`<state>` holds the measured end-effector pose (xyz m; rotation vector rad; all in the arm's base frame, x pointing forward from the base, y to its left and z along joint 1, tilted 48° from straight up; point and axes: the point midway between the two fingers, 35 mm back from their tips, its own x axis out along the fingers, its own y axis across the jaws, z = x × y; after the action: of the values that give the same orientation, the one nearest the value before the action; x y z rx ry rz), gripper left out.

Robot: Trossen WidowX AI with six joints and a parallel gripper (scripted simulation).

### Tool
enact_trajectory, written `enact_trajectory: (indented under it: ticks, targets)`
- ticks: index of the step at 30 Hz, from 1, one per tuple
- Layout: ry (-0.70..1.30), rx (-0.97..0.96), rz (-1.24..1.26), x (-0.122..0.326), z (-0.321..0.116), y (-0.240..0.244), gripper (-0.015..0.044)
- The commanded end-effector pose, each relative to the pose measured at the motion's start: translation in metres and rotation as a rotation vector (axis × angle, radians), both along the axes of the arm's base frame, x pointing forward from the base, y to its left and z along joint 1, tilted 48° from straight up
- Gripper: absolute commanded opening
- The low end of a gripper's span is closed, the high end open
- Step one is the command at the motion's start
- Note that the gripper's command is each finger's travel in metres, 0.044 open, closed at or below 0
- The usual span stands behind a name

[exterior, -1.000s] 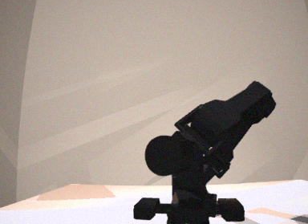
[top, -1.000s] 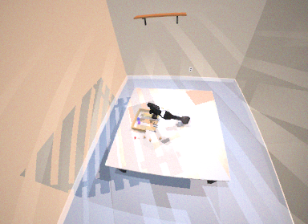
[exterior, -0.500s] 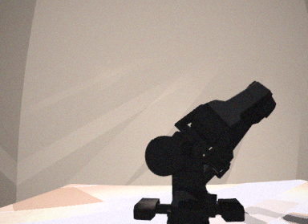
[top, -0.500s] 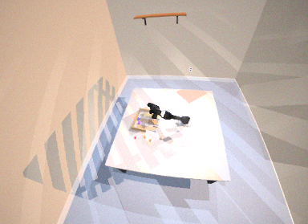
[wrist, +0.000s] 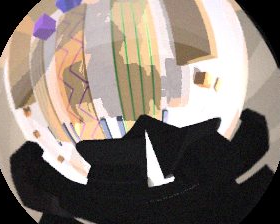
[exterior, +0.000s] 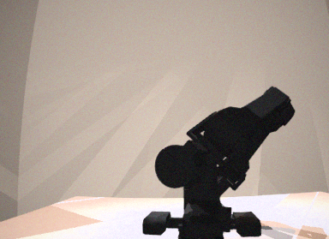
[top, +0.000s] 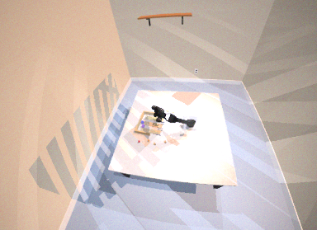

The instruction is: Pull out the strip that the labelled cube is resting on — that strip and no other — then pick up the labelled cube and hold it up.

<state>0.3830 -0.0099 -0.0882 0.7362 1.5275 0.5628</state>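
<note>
My gripper [wrist: 143, 117] is shut with nothing between its fingers, over the near ends of the strips. In the top view the gripper [top: 158, 119] is beside the tray's open side; the exterior view shows only dark arm parts. A purple cube [wrist: 44, 26] [top: 143, 126] and a blue cube [wrist: 68, 4] [top: 142, 122] are at the tray's far left. No label can be read on either, and which strip each rests on is not clear. A strip with purple zigzags [wrist: 73, 82] lies left of a strip with green lines [wrist: 133, 62], which runs straight ahead of the fingers.
A wooden tray [top: 146, 133] [wrist: 197, 30] has walls around the strips. Several blue-grey uprights, one a slim post [wrist: 165, 116], stand at the strips' near ends. Small brown blocks, including one block [wrist: 203, 79] at right and another [wrist: 37, 134] at left, and a red block [top: 139, 141] lie outside the tray.
</note>
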Motion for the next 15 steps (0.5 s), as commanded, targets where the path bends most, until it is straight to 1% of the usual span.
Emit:
enact_trajectory:
  ticks: [1, 15]
  targets:
    - [0.002, 0.005, 0.000, 0.0000, -0.0013, 0.0023, 0.0000]
    - [0.002, 0.005, 0.000, 0.0007, -0.0024, 0.0032, 0.0000]
